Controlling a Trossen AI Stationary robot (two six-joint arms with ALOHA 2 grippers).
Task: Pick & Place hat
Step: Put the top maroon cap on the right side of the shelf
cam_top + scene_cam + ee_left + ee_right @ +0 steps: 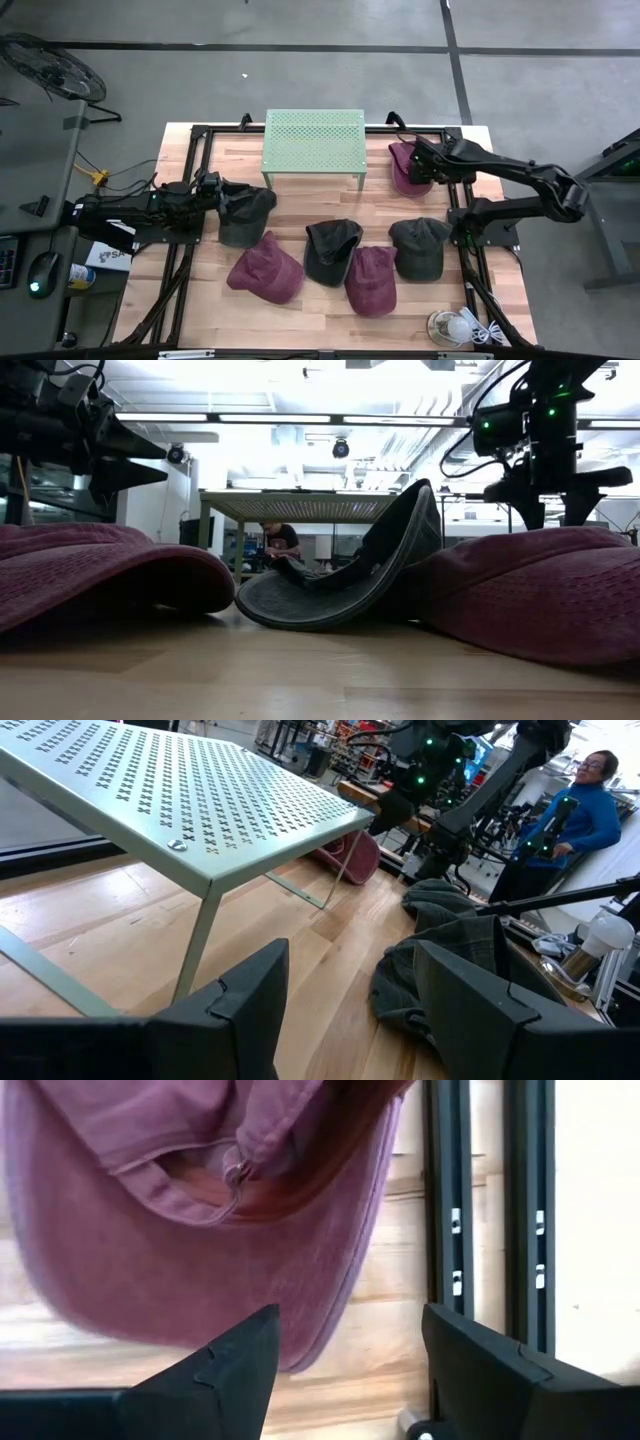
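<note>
while the right gripper (345,1370) is hovering with jaws apart, the maroon hat (200,1210) is lying just beyond them beside the green rack (313,143); left gripper (350,1010) is waiting, jaws apart, empty

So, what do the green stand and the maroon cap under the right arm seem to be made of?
Pale green perforated stand: apparently painted sheet metal, with punched holes, thin legs and a screw head. Maroon cap: soft woven fabric, probably washed cotton, with visible folds, seams and a faded surface.
</note>
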